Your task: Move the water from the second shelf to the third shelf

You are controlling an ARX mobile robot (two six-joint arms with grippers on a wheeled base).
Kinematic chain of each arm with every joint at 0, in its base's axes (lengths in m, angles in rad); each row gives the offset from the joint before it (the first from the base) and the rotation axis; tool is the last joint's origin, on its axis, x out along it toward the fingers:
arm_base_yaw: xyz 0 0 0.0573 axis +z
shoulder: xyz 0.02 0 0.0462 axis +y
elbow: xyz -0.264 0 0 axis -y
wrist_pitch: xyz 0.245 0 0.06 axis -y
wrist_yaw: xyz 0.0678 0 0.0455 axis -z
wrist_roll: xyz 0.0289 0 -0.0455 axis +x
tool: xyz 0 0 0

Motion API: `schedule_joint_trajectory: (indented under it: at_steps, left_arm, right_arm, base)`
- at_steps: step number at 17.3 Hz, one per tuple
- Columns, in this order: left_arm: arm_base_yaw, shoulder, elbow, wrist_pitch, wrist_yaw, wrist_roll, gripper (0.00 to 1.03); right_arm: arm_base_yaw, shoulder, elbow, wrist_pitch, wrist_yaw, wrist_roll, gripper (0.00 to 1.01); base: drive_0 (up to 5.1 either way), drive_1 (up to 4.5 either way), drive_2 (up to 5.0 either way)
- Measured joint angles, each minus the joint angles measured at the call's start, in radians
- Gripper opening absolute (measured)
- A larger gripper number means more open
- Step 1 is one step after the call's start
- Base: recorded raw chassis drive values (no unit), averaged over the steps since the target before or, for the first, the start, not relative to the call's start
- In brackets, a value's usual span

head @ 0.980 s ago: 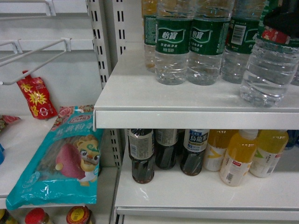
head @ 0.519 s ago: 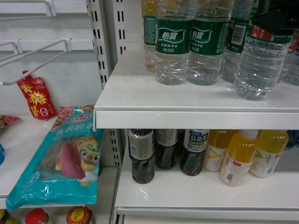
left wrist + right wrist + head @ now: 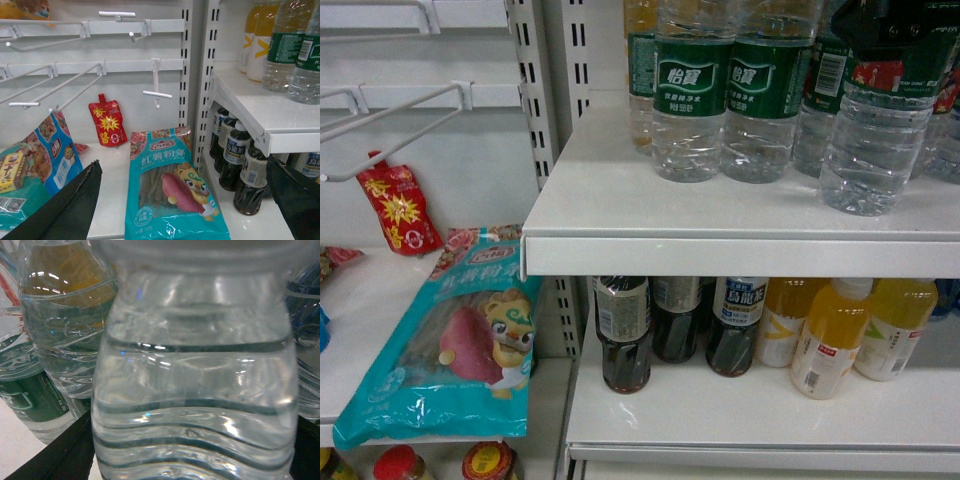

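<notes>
The water (image 3: 873,140) is a clear ribbed bottle with a green and red label, upright at the right end of the upper white shelf (image 3: 610,205). Its base is at the shelf surface or just above it; I cannot tell which. My right gripper (image 3: 892,35) is open around its upper part. In the right wrist view the water (image 3: 195,390) fills the frame, with the right gripper (image 3: 192,455) showing a dark finger on each side. My left gripper (image 3: 180,200) is open over a teal snack bag (image 3: 172,190), holding nothing.
Several green-labelled water bottles (image 3: 725,90) stand in a row just left of and behind the one between my right gripper's fingers. On the shelf below (image 3: 720,415) stand dark bottles (image 3: 623,330) and yellow drinks (image 3: 832,335). Wire hooks (image 3: 390,120) and a red pouch (image 3: 395,205) hang at left.
The right gripper has carried the water a little to the left and further in over the upper shelf, and more of the gripper shows at the top. The rest is unchanged.
</notes>
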Motion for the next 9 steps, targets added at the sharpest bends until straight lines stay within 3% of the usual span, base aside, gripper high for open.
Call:
schedule_joint_trajectory:
  at_steps: [4, 9]
  left_arm:
    - [0.0, 0.0, 0.0, 0.0, 0.0, 0.0, 0.98]
    - [0.0, 0.0, 0.0, 0.0, 0.0, 0.0, 0.98]
  right_arm:
    - [0.002, -0.049, -0.027, 0.008, 0.048, 0.011, 0.98]
    - [0.002, -0.09, -0.048, 0.014, 0.059, 0.013, 0.98]
  base:
    - [0.0, 0.0, 0.0]
    - [0.0, 0.0, 0.0]
